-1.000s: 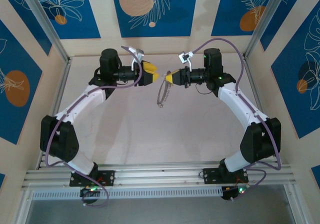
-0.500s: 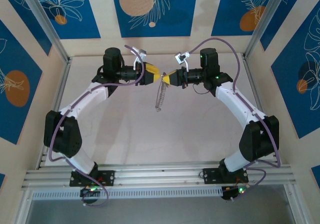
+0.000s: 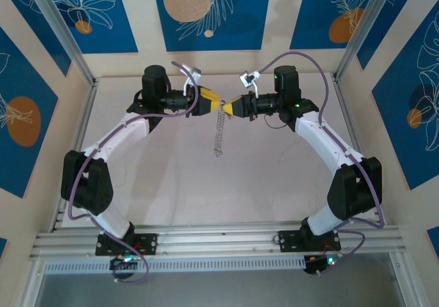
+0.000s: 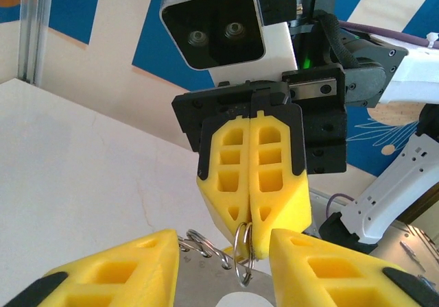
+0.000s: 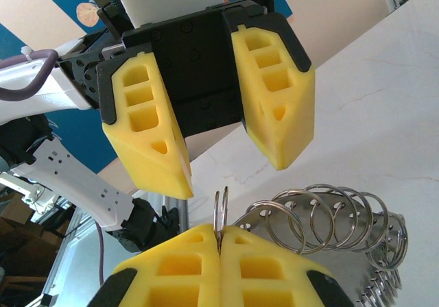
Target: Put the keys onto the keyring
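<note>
l jaws closer, keyring (image 3: 219,132) in r jaws

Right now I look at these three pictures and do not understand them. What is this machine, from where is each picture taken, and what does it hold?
These are two robot arms bolted to a pale table. One picture looks down from above and behind them; the other two come from a camera on each wrist, looking at the opposite arm. The right end effector is shut on one small ring of the keyring, a hoop carrying many silvery rings, hanging like a chain. The left end effector is open just in front, holding nothing.
</note>
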You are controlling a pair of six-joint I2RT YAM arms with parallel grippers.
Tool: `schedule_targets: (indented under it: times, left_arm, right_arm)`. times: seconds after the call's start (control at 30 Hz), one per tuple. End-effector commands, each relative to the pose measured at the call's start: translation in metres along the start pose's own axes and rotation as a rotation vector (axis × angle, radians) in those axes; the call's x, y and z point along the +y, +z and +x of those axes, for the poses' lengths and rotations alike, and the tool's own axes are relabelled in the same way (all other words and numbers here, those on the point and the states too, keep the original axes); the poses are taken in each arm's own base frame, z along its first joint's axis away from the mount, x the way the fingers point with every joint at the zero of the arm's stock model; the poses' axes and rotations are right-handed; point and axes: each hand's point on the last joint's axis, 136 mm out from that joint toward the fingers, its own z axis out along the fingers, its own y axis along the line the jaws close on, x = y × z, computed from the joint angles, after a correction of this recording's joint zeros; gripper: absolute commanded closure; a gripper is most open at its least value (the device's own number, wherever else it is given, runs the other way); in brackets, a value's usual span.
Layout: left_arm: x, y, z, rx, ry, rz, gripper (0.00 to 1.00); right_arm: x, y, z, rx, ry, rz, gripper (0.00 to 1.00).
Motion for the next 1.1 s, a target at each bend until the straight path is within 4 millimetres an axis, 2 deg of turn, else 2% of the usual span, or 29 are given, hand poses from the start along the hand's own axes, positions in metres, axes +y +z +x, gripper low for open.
schedule_targets:
  times: [0.0, 0.23, 0.53, 0.73, 1.07]
  left_arm:
    - [-0.012, 0.003, -0.009, -0.003, 0.039, 0.058, 0.62]
    - [-0.014, 0.005, -0.006, 0.004, 0.037, 0.067, 0.63]
    - [-0.018, 0.01, -0.005, 0.012, 0.041, 0.084, 0.73]
    - [-0.019, 0.011, -0.005, 0.014, 0.046, 0.084, 0.73]
    - [-0.02, 0.014, -0.003, 0.022, 0.047, 0.092, 0.81]
  right_arm:
    - [0.011, 0.0, -0.011, -0.009, -0.038, -0.026, 1.0]
    - [0.011, 0.0, -0.013, -0.013, -0.04, -0.023, 1.0]
    - [0.009, 0.001, -0.013, -0.014, -0.037, -0.019, 1.0]
    - [0.008, 0.001, -0.013, -0.015, -0.036, -0.017, 1.0]
    - [0.006, 0.002, -0.012, -0.015, -0.029, -0.017, 1.0]
